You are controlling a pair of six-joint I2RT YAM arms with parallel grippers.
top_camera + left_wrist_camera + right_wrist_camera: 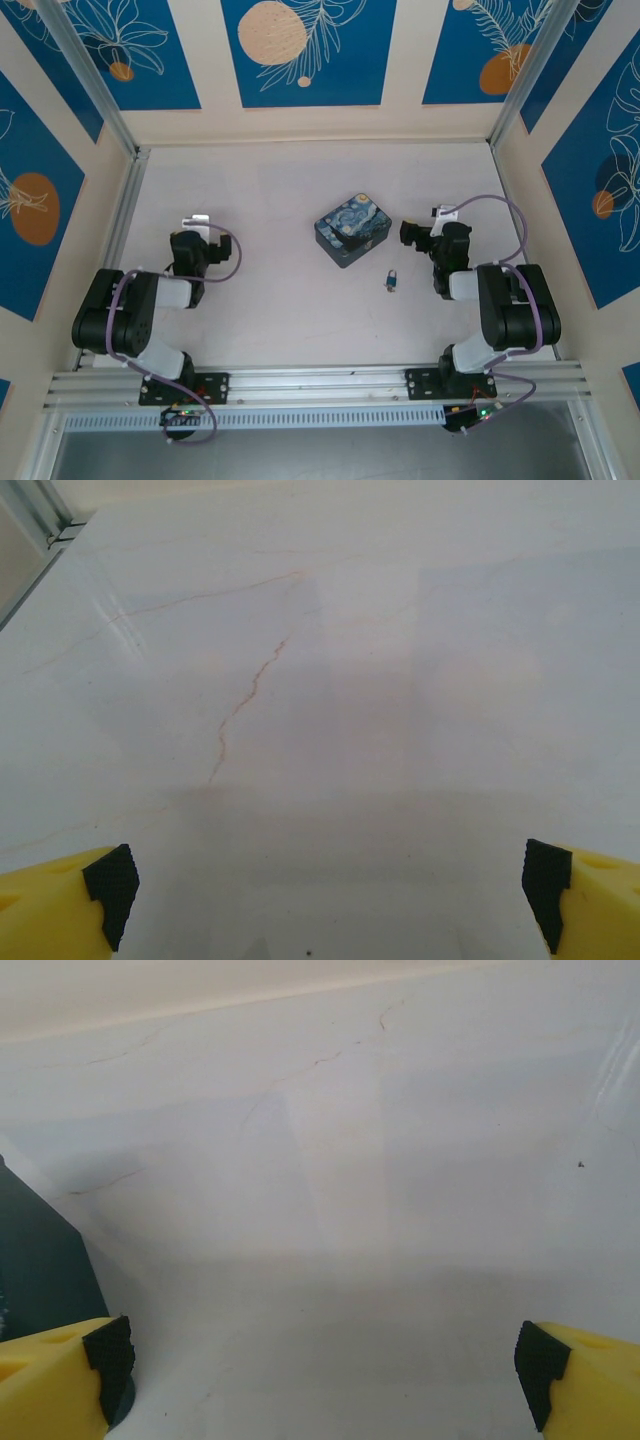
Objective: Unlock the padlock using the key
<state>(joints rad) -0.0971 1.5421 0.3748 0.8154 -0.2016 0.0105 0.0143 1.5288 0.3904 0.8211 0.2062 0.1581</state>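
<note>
Looking down from above and spotting the padlock (pixel 393 275) lying flat on the white table (pixel 270 190), right of centre, just near and right of the painted box (pixel 353 229) but clear of it. Taking the tiny grey sliver at its near end for the key (pixel 389 289); too small to say whether touching the lock or sitting in it. Can't read any marking on the padlock at this size. Noting a swirly blue-and-yellow starry-night print on the box lid, and blue wall panels (pixel 300 50) with orange discs and white leaf outlines.

Over to the left wrist: finding the left gripper (pixel 330 880) spread wide, yellow fingers (pixel 50 905) with black pads out at the two lower corners, gripping nothing, just bare marbled tabletop with a thin reddish vein between them.

Over to the right wrist: finding the right gripper (pixel 325 1360) just as wide and equally empty-handed, with the dark side of the box right beside its left finger.

From above again, placing the left arm well left of the padlock, the right arm near it, just right of the box
</note>
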